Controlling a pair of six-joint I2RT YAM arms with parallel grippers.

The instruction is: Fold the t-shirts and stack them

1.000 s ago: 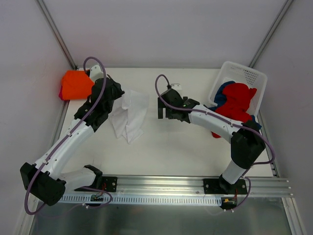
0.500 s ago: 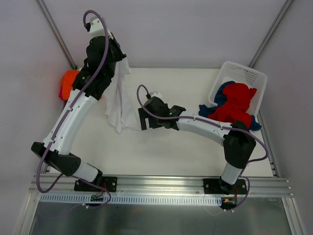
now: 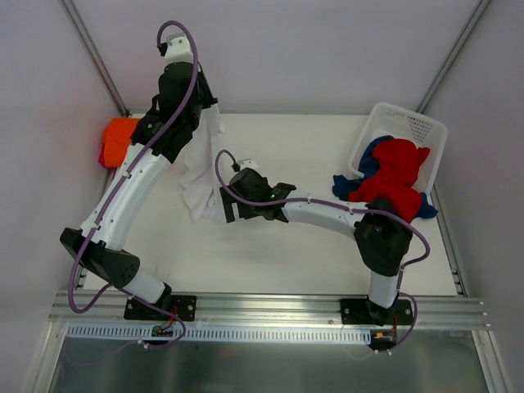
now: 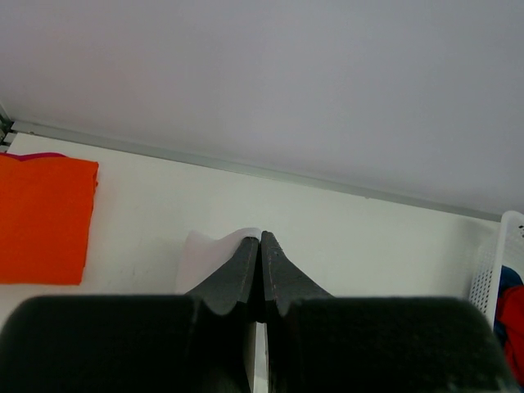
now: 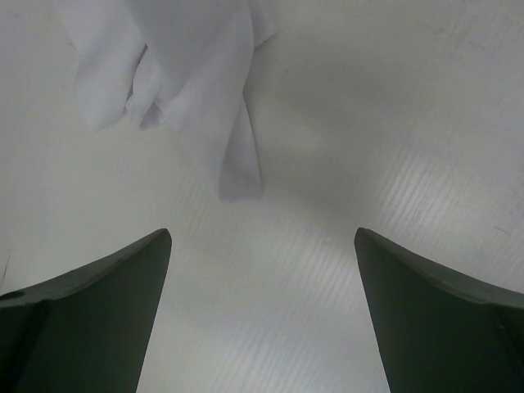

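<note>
The basket [image 3: 427, 129] holds a red t-shirt [image 3: 397, 170] over a mostly hidden blue t-shirt [image 3: 370, 157], both spilling onto the desk [image 3: 311, 246]. The left claw [image 4: 260, 239], closed tight, pinches the hanging white t-shirt [image 3: 201, 176]. The right claw [image 5: 262, 234], spread wide and empty, sits beside its lower end. The orange t-shirt [image 3: 117, 141] is partly hidden behind the left arm.

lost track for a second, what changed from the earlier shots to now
The left arm raised the white shirt off the table, up and back; it now hangs from the shut left fingers. The right arm swung left, bringing its open right fingers up to the shirt's lower end. The orange shirt, basket and red shirt stayed put.
</note>
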